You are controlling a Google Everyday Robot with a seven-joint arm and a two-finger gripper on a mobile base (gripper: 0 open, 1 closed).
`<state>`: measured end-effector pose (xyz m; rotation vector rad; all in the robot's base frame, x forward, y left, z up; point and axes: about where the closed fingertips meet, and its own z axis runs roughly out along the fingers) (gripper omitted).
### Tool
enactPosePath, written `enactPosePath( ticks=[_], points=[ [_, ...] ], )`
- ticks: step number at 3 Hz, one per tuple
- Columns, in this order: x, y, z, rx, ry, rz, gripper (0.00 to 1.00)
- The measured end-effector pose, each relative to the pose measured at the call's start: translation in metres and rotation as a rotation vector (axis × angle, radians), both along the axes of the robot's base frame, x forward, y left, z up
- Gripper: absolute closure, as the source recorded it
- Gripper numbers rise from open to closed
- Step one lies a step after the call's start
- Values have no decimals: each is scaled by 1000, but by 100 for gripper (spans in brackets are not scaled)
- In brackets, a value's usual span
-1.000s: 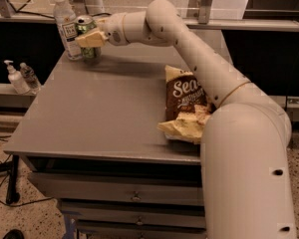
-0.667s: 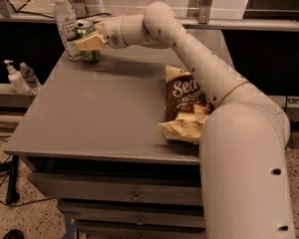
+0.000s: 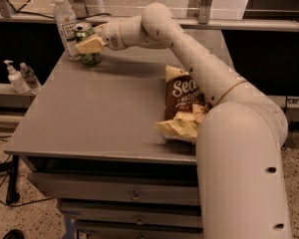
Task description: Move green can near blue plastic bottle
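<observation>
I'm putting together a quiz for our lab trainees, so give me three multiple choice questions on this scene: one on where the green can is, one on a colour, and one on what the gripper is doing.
1. Where is the green can?
A) At the far left corner of the table, beside the blue plastic bottle
B) At the table's front edge
C) In the middle of the table

2. What colour is the bottle's cap?
A) Red
B) White
C) Black

3. What is the gripper doing?
A) Hanging open over bare table
B) Opening beside the green can
C) Pinching the bottle's cap

Answers:
1 A, the can is right next to the bottle at the far left.
2 B, the cap shows white.
3 B, the fingers are opening by the can's side.
</observation>
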<state>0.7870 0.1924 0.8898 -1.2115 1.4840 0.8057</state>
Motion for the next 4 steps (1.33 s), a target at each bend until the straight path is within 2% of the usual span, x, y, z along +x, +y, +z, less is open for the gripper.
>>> enactPosePath(
  ticks=[2,3,4],
  points=[
    [1,-1,-4,-19,8,5,13],
    [1,-3,-5,-29,10,7,0],
    [0,-14,-4,-45,10,5,0]
  ],
)
